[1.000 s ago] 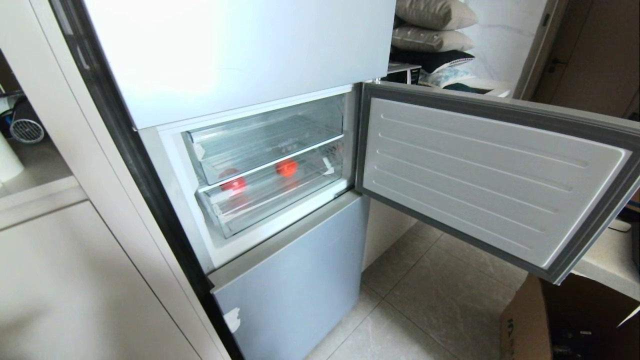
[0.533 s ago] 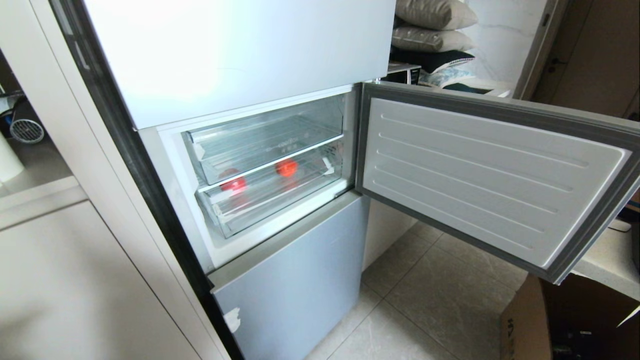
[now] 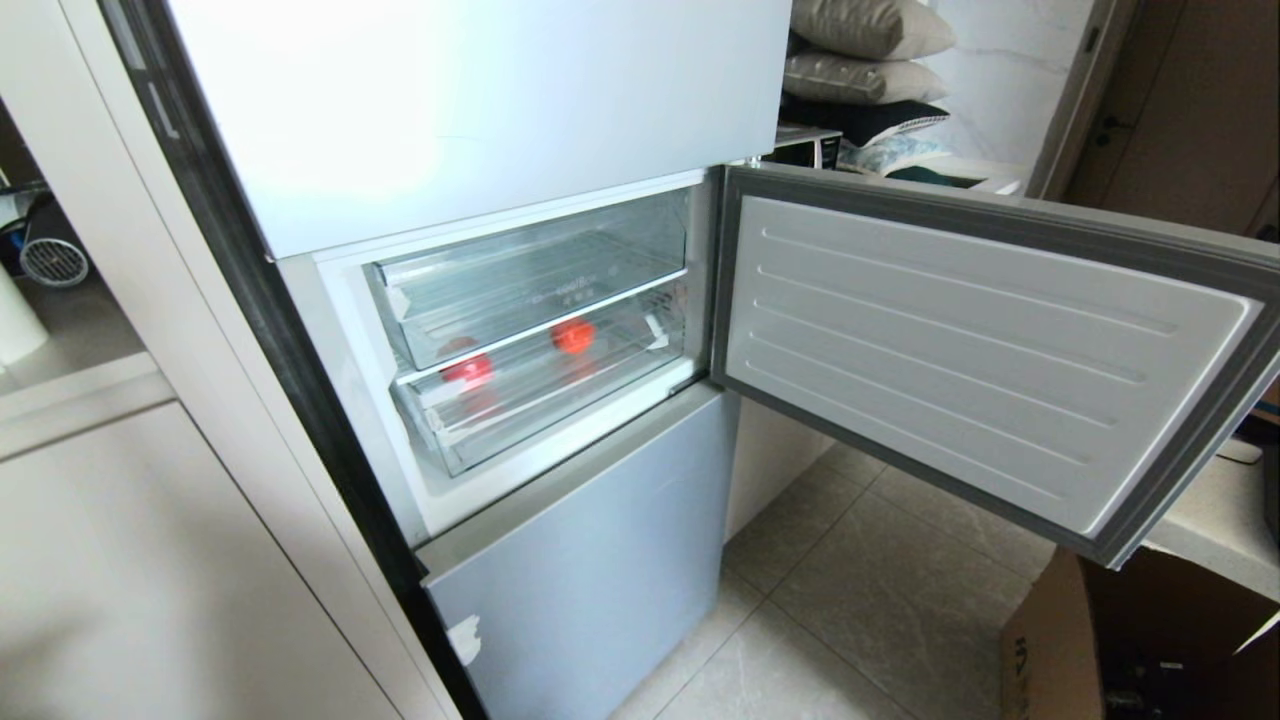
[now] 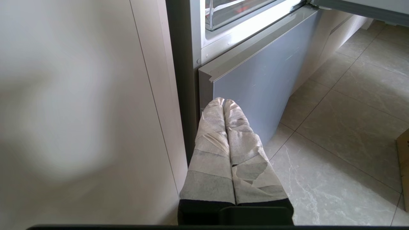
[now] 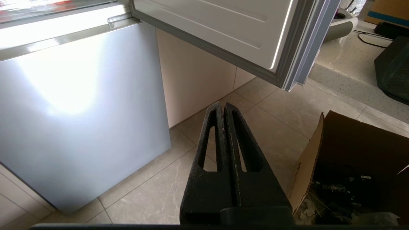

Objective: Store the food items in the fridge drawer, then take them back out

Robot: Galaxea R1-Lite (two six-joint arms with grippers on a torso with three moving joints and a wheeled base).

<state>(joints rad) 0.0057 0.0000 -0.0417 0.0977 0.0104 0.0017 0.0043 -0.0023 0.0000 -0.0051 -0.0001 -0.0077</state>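
Observation:
Two red-orange food items [image 3: 470,368] [image 3: 573,335] lie inside the fridge drawer [image 3: 540,410], the lower of two clear bins in the open middle compartment. The drawer is pushed in, with white tape scraps at its corners. The upper clear bin [image 3: 530,280] has faint lettering and holds nothing I can see. Neither arm shows in the head view. My left gripper [image 4: 223,101], its fingers wrapped in pale tape, is shut and empty, low in front of the fridge's bottom door [image 4: 255,76]. My right gripper [image 5: 223,105] is shut and empty above the floor tiles.
The compartment door [image 3: 980,350] stands swung open to the right. An open cardboard box [image 3: 1130,640] sits on the floor under it, beside a stone counter [image 3: 1210,520]. A beige cabinet [image 3: 150,560] flanks the fridge on the left.

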